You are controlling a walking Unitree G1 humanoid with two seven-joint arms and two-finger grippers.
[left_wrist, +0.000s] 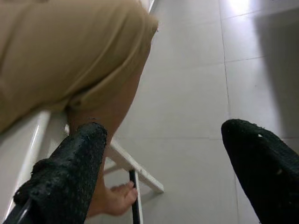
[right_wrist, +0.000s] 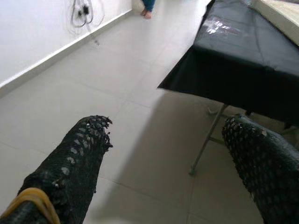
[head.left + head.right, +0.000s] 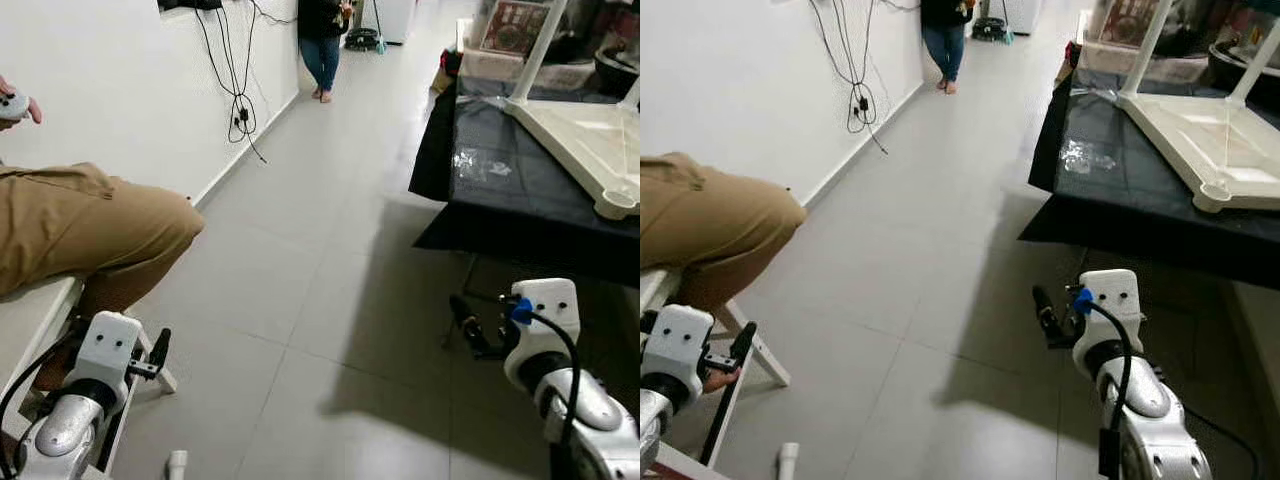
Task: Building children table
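Children's table (image 3: 590, 140) upturned near black-draped table's edge (image 3: 520, 215), both end effectors (image 1: 163, 177) (image 2: 173, 172) wide, bare floor (image 3: 320, 280) between.

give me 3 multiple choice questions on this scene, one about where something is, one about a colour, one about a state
1. Where does the upturned children table lie?
A. on the floor by the wall
B. on the black-covered table
C. on the seated person's lap

2. What colour is the cloth under it?
A. black
B. red
C. yellow

3. How do the fingers of the right gripper stand?
A. shut on a table leg
B. shut on nothing
C. apart, holding nothing

Answers:
1. B, the cream tabletop rests legs up on the dark cover to the robot's right.
2. A, the draped cloth is black.
3. C, the right wrist view shows bare floor between its two fingers; the left gripper is open too.
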